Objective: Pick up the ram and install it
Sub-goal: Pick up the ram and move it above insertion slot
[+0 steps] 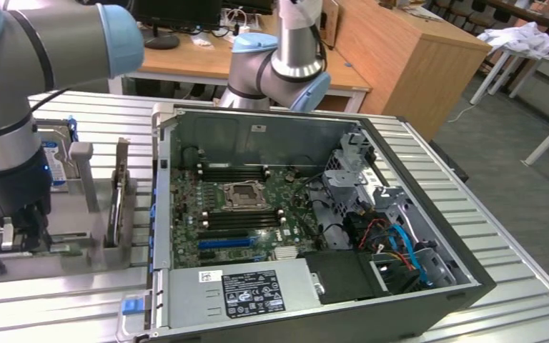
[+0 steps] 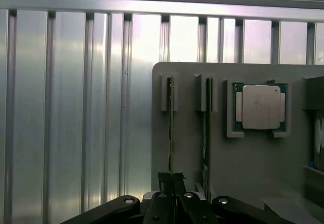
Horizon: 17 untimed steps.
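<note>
Open PC case (image 1: 246, 136) on slatted metal table (image 1: 55, 307) — motherboard (image 1: 246, 214) inside; processor chip (image 2: 260, 106) in grey tray (image 2: 243, 158).

Bright, even room light. The table (image 2: 101, 107) throws pale glare along its ribs. The case (image 1: 217, 132) lies shadowed inside.

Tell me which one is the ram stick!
Find the grey holder on the ribbed metal table. Two thin sticks stand on edge in its slots. The ram is the one the pincer grips, farther from the square silver chip.
</note>
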### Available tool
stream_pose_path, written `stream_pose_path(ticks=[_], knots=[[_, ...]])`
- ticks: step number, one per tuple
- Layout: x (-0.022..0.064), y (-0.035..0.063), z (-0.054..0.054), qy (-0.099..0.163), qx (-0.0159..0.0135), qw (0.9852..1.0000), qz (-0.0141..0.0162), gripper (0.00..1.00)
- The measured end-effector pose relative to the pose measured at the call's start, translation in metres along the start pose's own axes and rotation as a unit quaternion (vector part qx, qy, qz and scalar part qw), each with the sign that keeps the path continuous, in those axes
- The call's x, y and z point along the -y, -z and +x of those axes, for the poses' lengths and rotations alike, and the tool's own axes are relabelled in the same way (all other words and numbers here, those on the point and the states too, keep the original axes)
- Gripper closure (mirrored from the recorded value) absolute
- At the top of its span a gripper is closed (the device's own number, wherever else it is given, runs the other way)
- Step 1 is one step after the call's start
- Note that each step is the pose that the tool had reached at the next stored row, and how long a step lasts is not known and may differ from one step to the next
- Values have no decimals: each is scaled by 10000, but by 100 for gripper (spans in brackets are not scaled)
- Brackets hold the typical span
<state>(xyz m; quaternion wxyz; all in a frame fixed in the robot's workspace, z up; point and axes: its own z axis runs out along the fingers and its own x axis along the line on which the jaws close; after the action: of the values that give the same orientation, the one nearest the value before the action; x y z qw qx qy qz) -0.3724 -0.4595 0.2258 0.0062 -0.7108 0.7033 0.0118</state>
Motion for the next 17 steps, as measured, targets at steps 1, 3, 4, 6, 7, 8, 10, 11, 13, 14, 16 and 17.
stream_pose_path(ticks=[1, 3, 4, 6, 7, 8, 10, 11, 13, 14, 16, 17], knots=[[0, 28, -1, 0, 0, 10000, 0, 88], [0, 87, -2, 0, 0, 10000, 0, 88], [-1, 119, -3, 0, 0, 10000, 0, 88], [-1, 184, -5, 0, 0, 10000, 0, 88], [-2, 215, -5, 0, 0, 10000, -1, 88], [-2, 246, -6, 0, 0, 10000, -1, 88], [-2, 309, -8, 0, 0, 10000, 0, 88], [-2, 342, -8, 0, 0, 10000, 0, 88], [-3, 410, -10, 0, 0, 10000, 0, 88], [-3, 443, -11, 0, 0, 10000, 0, 88], [-3, 508, -13, 0, 0, 10000, 0, 88], [-3, 541, -13, 0, 0, 10000, 0, 88]])
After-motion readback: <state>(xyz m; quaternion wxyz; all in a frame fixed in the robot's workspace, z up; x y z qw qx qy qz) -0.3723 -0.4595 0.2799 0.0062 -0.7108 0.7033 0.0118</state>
